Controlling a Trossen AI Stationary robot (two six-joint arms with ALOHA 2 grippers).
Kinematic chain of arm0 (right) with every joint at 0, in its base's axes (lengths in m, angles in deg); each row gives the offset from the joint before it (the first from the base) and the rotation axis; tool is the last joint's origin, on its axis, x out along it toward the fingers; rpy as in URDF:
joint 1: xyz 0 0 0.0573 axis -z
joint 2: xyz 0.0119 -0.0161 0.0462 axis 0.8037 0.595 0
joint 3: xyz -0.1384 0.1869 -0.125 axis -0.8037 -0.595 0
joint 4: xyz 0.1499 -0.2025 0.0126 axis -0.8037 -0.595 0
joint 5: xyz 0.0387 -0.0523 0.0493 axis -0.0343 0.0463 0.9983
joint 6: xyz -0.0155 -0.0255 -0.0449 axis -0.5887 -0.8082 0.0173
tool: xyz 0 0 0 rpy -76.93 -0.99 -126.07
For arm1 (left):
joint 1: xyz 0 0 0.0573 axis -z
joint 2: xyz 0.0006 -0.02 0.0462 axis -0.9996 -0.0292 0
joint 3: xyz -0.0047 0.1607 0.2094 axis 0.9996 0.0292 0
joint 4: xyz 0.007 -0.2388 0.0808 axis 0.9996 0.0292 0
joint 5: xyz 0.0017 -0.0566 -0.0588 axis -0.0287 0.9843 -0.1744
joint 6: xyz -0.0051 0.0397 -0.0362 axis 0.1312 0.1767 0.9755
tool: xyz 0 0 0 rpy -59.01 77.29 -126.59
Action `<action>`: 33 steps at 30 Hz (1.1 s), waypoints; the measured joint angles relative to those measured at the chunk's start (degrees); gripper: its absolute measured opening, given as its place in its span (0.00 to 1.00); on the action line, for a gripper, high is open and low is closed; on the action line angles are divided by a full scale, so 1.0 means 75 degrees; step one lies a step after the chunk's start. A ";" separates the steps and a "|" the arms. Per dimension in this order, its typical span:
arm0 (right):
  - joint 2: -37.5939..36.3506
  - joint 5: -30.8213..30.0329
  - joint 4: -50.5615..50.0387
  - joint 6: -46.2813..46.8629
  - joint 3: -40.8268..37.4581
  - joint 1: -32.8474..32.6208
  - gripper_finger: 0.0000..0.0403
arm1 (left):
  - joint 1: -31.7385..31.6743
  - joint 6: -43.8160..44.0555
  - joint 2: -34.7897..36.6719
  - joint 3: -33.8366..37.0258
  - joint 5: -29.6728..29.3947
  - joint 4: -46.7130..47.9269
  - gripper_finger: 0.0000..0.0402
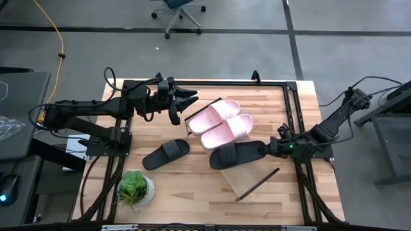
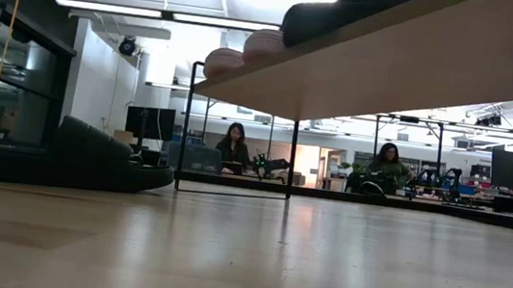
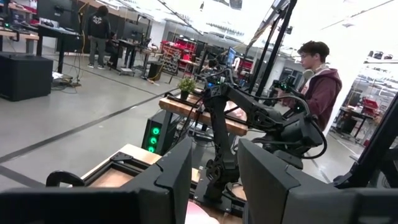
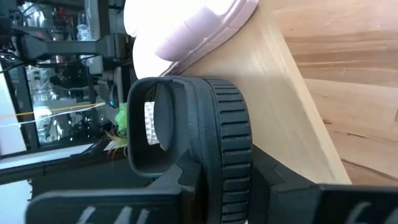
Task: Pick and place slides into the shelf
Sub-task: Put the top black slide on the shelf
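Note:
The shelf [image 1: 247,176] is a long light-wood board that runs slantwise across the table's middle and stands raised on thin dark end frames [image 2: 232,192]. Two pale pink slides [image 1: 215,115] [image 1: 226,128] lie side by side on its far end. A black slide [image 1: 236,154] lies across the board just in front of them, and my right gripper [image 1: 266,149] is shut on it. A second black slide [image 1: 166,154] rests sole-down on the tabletop left of the shelf. My left gripper [image 1: 186,108] hovers open and level at the shelf's far left end, with nothing between its fingers [image 3: 174,180]. My right gripper holds the black slide by the end that faces the table's right edge [image 4: 227,168], coming from that side and slanting slightly down. The ribbed sole edge sits between the two fingers, one on the strap side [image 4: 155,124], one on the shelf side. The slide lies across the shelf top [image 4: 292,93].
A potted green plant [image 1: 135,189] stands at the table's near left. A dark metal frame [image 1: 212,82] borders the tabletop. People are in the room beyond the table [image 3: 317,81].

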 joint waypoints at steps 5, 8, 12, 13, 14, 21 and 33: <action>-0.0003 0.0102 -0.0166 -0.0046 0.0000 0.0262 0.12 | 0.0000 -0.0003 0.0000 0.0000 -0.0002 0.0001 0.29; 0.0033 0.0214 -0.0184 -0.0220 0.0000 0.0469 0.13 | 0.0000 -0.0001 0.0000 0.0000 0.0001 0.0004 0.29; 0.0137 0.0556 -0.0213 -0.0432 0.0003 0.0756 0.13 | 0.0000 -0.0003 0.0000 0.0000 0.0001 0.0007 0.29; 0.0169 0.0666 -0.0210 -0.0459 0.0003 0.0826 0.13 | 0.0000 -0.0001 0.0000 0.0000 0.0001 0.0007 0.29; 0.0197 0.0784 -0.0211 -0.0530 0.0003 0.0883 0.13 | 0.0000 -0.0001 0.0000 0.0000 0.0001 0.0007 0.29; 0.0257 0.1022 -0.0198 -0.0945 0.0003 0.1201 0.18 | 0.0000 -0.0003 0.0000 0.0000 0.0001 0.0013 0.29; 0.0263 0.1323 -0.0237 -0.1593 0.0003 0.1715 0.20 | 0.0001 -0.0003 0.0000 0.0000 0.0002 0.0027 0.29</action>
